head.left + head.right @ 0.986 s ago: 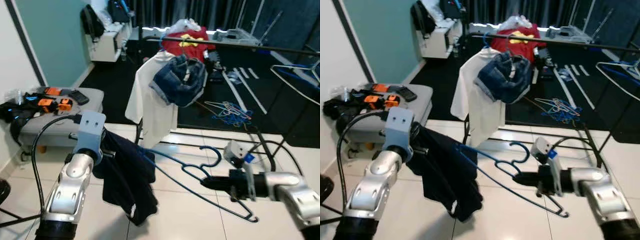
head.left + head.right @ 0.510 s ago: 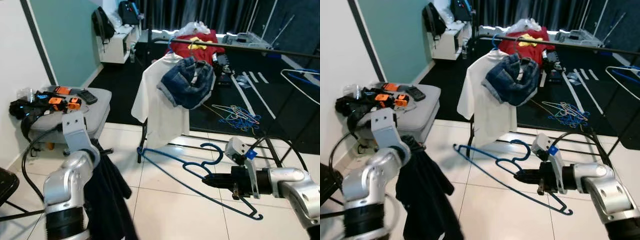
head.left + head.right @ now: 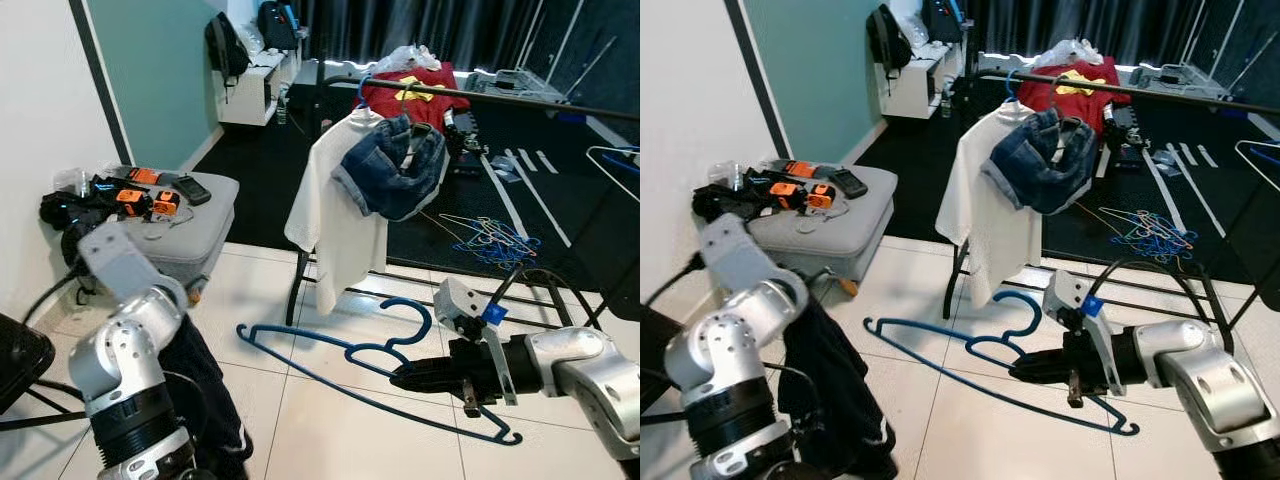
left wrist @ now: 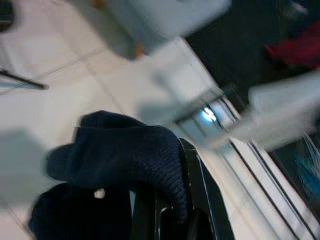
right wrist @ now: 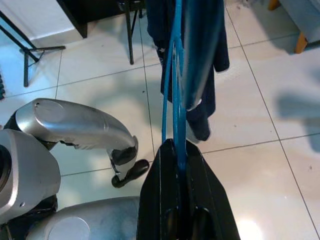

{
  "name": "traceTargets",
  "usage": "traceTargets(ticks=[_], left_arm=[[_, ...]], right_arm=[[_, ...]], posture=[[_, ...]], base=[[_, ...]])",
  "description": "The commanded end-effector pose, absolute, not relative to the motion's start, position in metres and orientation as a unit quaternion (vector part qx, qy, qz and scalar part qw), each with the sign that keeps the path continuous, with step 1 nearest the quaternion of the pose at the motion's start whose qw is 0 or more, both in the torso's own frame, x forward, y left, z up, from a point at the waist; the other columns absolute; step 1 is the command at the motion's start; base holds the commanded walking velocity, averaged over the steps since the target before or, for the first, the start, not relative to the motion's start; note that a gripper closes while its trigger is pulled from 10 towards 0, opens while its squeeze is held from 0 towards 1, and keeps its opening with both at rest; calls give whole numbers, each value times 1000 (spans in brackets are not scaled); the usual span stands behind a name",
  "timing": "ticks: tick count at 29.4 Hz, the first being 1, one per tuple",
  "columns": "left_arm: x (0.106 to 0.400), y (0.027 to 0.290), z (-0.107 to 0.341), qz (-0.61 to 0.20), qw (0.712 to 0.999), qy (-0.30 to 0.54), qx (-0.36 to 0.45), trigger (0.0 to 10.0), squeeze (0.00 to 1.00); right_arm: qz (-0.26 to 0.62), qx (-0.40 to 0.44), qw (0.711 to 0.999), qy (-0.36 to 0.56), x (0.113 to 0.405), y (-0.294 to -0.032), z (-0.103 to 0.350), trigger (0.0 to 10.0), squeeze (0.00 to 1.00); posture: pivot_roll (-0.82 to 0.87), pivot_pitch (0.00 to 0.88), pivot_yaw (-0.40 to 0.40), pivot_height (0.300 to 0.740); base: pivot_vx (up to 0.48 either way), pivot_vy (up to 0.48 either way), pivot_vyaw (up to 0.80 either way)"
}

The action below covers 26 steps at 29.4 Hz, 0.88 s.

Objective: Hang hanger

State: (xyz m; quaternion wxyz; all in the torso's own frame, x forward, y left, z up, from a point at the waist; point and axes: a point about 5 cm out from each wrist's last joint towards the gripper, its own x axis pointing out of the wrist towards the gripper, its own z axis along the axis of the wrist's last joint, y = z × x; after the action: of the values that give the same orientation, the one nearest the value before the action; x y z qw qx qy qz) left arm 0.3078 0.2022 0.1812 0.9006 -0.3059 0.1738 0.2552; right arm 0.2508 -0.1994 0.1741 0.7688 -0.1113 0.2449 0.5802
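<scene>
- The blue wire hanger (image 3: 340,350) is held out level above the white tiled floor (image 3: 330,440), its hook curling up toward the clothes rack — its long bottom wire runs from near the robot's left side across to its right.
- The right gripper (image 3: 408,378) is clamped on the hanger just below the hook; in the right wrist view the blue wires (image 5: 174,95) run straight out from between the closed black fingers (image 5: 159,200).
- The left gripper (image 4: 172,220) is pinched shut on a dark navy garment (image 3: 205,400) that hangs down beside the left arm to the floor; the left wrist view shows knit fabric (image 4: 125,155) draped over the fingers — this view is blurred.
- Beyond the hanger stands the black clothes rack (image 3: 470,95), its rail carrying a white shirt (image 3: 335,215) and blue denim shorts (image 3: 395,175); a red cloth lies behind the rack.
- Left of the rack sits a grey padded stool (image 3: 190,235) with orange-and-black tools (image 3: 135,198) on top.
- More blue hangers (image 3: 490,235) lie on the dark carpet behind the rack.
</scene>
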Motion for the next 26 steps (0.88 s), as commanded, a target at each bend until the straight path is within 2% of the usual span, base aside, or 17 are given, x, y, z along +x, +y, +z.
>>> traceTargets(ticks=[1,6,12,15,19,20,22,23,26], left_arm=[[316,155,209,214,889,145,-378,10000,0],[316,150,213,221,884,137,-389,10000,0],[318,116,236,168,882,99,-429,10000,0],[319,109,239,153,885,98,-429,10000,0],[320,101,238,139,888,105,-426,10000,0],[321,100,237,138,889,107,-424,10000,0],[321,100,237,138,889,107,-424,10000,0],[320,99,236,141,889,108,-423,10000,0],[321,99,236,143,886,109,-427,10000,0]], right_arm=[[587,-121,763,242,250,-194,179,10000,0],[590,-123,761,241,250,-192,181,10000,0],[623,-117,734,242,245,-170,181,10000,0],[627,-112,734,236,247,-162,180,10000,0],[618,-109,746,223,254,-151,179,10000,0],[603,-112,759,218,260,-148,177,10000,0],[603,-112,759,218,260,-148,177,10000,0],[586,-116,773,215,266,-147,176,10000,0],[571,-114,785,210,272,-143,176,10000,0]], posture=[[-117,0,-3,740],[-115,0,-4,740],[-110,0,1,740],[-109,0,1,740],[-107,0,6,740],[-107,0,7,740],[-107,0,7,740],[-107,0,7,740],[-106,0,8,740]], base=[[0,0,0],[0,0,0],[0,0,0],[0,0,0],[0,0,0],[0,0,0],[0,0,0],[0,0,0],[0,0,0]])
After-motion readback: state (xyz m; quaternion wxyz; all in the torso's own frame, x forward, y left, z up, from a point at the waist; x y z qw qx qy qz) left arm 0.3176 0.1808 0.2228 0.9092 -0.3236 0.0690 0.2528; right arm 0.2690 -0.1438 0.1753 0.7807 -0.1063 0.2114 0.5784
